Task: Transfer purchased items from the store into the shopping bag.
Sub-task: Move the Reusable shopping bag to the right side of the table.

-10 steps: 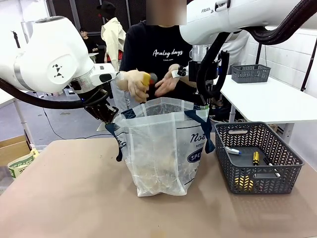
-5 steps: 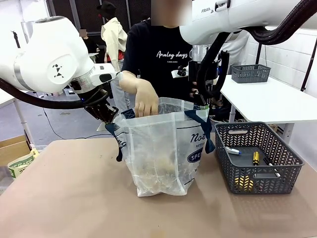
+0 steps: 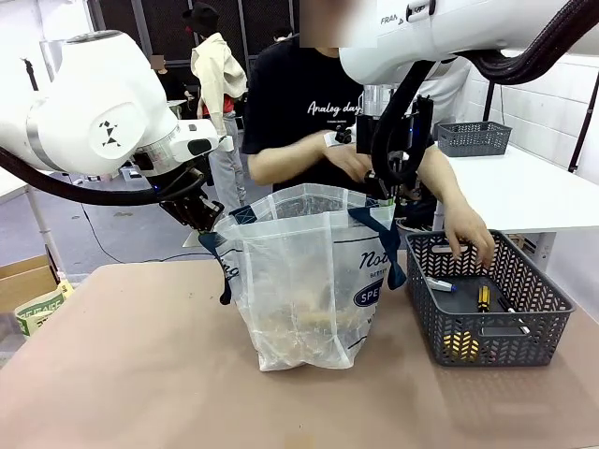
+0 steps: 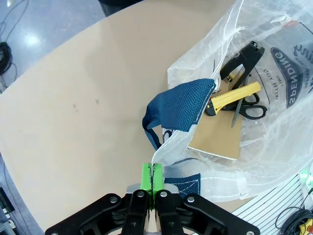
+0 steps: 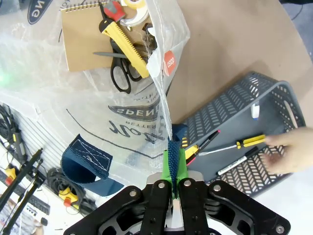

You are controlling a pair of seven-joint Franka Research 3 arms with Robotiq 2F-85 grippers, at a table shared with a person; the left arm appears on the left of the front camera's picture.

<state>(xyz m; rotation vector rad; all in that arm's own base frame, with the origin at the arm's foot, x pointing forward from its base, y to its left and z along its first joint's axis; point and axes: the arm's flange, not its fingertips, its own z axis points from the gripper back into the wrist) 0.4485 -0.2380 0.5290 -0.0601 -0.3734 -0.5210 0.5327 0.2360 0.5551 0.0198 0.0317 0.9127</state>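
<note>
one notebook (image 4: pixel 215 139) in bag (image 3: pixel 290 281), screwdriver (image 3: pixel 483 297) in basket (image 3: pixel 487 354)

Tan tabletop (image 3: pixel 140 374) bare at near left, white side table (image 3: pixel 524 192) at far right carrying a small grey lattice bin (image 3: pixel 474 137) (contents too far to tell), cardboard box (image 3: pixel 21 276) low at left edge on the grey floor (image 3: pixel 131 234), green-and-white printed pack (image 3: pixel 37 311) just beside it.
</note>
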